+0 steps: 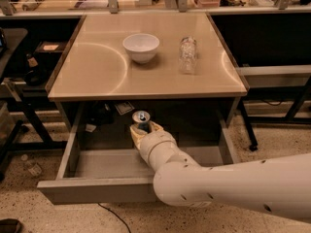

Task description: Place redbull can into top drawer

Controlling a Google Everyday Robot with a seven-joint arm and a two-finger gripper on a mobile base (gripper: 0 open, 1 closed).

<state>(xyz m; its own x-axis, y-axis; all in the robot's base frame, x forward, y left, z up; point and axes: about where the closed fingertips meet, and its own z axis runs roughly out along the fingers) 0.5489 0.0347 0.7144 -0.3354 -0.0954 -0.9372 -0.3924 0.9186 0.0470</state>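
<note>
The top drawer [92, 191] is pulled open below the beige table [97, 76]. My gripper [142, 128] reaches into the drawer from the front right and is shut on the redbull can [141, 118]. The can stands upright with its silver pull-tab top showing, over the middle of the drawer near the back. Its lower body is hidden by my fingers and wrist. I cannot tell whether it touches the drawer floor.
A white bowl [141, 47] and a clear glass [187, 55] stand on the table top. My white arm [233, 186] crosses the drawer's front right. Dark benches stand at the left and right, cluttered shelves behind.
</note>
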